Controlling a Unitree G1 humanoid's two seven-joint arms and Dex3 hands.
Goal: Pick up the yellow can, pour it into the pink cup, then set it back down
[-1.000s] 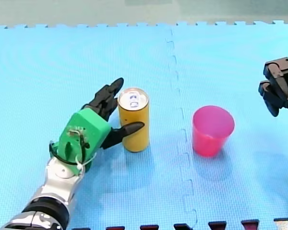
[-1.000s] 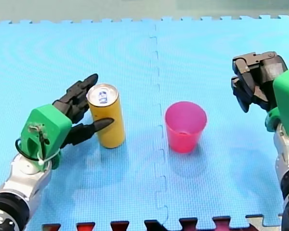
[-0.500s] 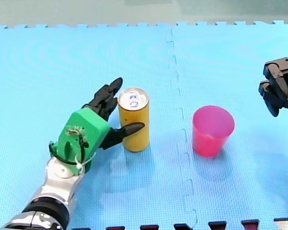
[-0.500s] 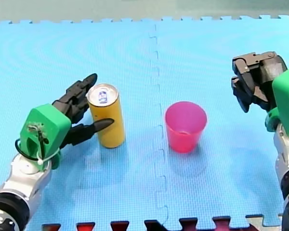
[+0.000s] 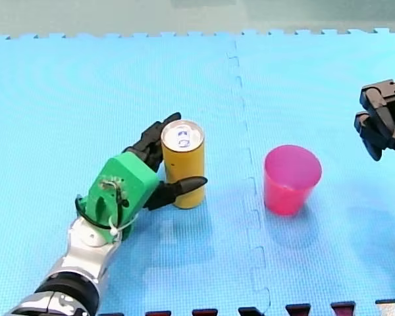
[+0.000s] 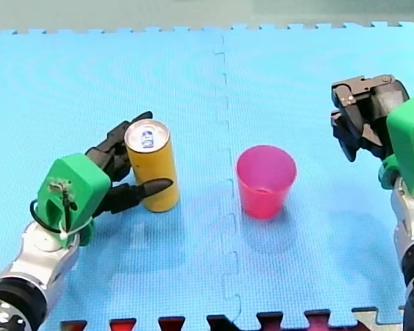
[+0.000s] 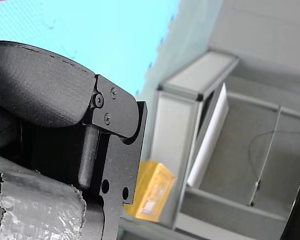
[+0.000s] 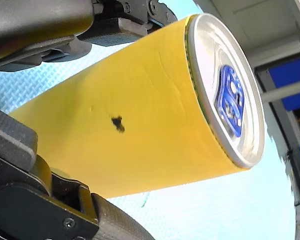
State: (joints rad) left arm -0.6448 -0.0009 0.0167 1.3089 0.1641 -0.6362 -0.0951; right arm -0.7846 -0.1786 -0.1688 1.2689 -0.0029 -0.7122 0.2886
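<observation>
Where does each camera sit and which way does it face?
First head view: on the head, facing down at the mat, yellow can and pink cup; left hand grips the can, right hand at right.
Second head view: same scene, slightly aside; more right arm.
First wrist view: at a wrist, past a black finger toward a shelf.
Second wrist view: at the left wrist, close on the can between fingers.
Shared: the can, in three views.
</observation>
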